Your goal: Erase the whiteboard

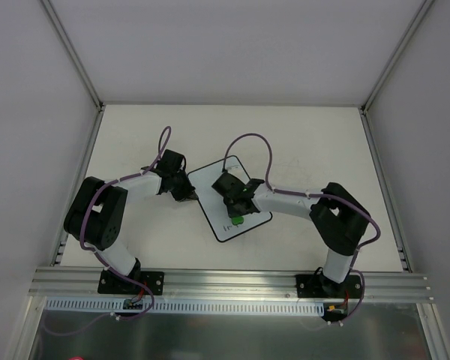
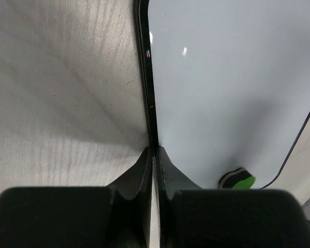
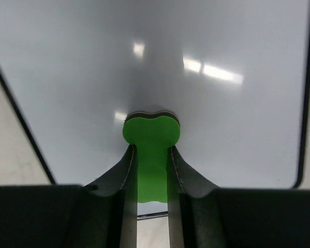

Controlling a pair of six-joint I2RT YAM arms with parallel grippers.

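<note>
1. While lying flat on the table (image 1: 315,142) at the middle of the overhead frame, the whiteboard (image 1: 212,196) sits turned at an angle.
2. Left gripper (image 2: 153,151): jaws pressed together, tips at the board's black border on its left side.
3. Right gripper (image 3: 151,149): clamped on a green eraser (image 3: 151,130), which presses against the white surface, just below the overhead frame's centre.

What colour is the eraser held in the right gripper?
The eraser is bright green, with a dark layer beneath; the right wrist view shows it best.
</note>
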